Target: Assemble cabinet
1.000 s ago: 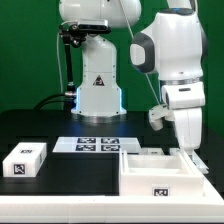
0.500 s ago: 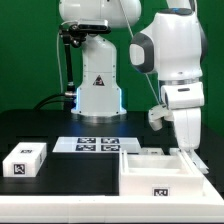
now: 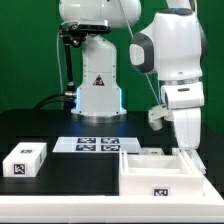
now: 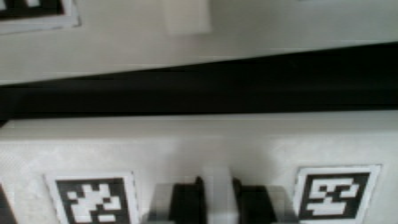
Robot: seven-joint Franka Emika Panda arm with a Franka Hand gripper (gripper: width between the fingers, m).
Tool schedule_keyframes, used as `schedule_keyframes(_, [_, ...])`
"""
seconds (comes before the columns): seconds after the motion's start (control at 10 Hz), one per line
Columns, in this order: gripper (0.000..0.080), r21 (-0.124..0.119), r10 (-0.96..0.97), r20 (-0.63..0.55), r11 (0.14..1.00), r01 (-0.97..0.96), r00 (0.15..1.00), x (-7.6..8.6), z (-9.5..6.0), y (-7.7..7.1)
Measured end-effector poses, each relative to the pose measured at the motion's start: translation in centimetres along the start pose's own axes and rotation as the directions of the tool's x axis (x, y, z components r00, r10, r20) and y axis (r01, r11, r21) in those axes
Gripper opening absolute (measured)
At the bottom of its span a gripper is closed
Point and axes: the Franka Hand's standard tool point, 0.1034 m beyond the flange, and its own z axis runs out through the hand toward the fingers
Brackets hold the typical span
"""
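The black desk point(image 3: 60, 125) fills the lower half of the exterior view. The white arm point(image 3: 175, 50) rises from its base at the middle back and comes down on the exterior view's right.

The cabinet point(image 3: 160, 180), a large open-topped white box, sits on the desk at the near corner on the exterior view's right. One black-and-white tag faces forward on its front wall.

The marker board point(image 3: 95, 144) lies flat near the middle of the desk, just beside the cabinet on the exterior view's left. A small white block point(image 3: 25, 160) with one tag on its front stands well apart from the cabinet, on the exterior view's far left.

The tool point(image 3: 189, 146) points straight down over a separate white panel just behind the cabinet's right side. Its lower end reaches the level of the box's back rim, and its tips are not clear from this side.

In the wrist view the panel point(image 4: 196, 150) shows as a blurred white surface with two tags, and a dark band of desk point(image 4: 178, 85) lies beyond it. The tool point(image 4: 214, 200) sits between the two tags. Its dark fingers point(image 4: 185, 202) stand close together with a narrow white strip between them. They pinch that strip.
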Motion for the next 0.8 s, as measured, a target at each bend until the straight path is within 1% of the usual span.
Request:
schedule_keyframes(0.3, [0.0061,0.0,0.0,0.0,1.0,0.0,1.0,0.0,0.0,0.0])
schedule_keyframes(0.4, [0.0061,0.0,-0.003,0.004,1.0,0.003,1.0,-0.1,-0.3,-0.1])
schedule_keyframes(0.6, [0.0061,-0.016,-0.017,0.03,1.0,0.017,0.999,-1.0,-2.8,-0.1])
schedule_keyframes(0.7, [0.0061,-0.031,-0.02,0.043,0.999,0.022,0.999,-2.0,-4.4,0.6])
schedule_keyframes(0.8, [0.0061,-0.04,-0.027,0.048,0.999,0.029,0.998,-2.8,-5.0,0.8])
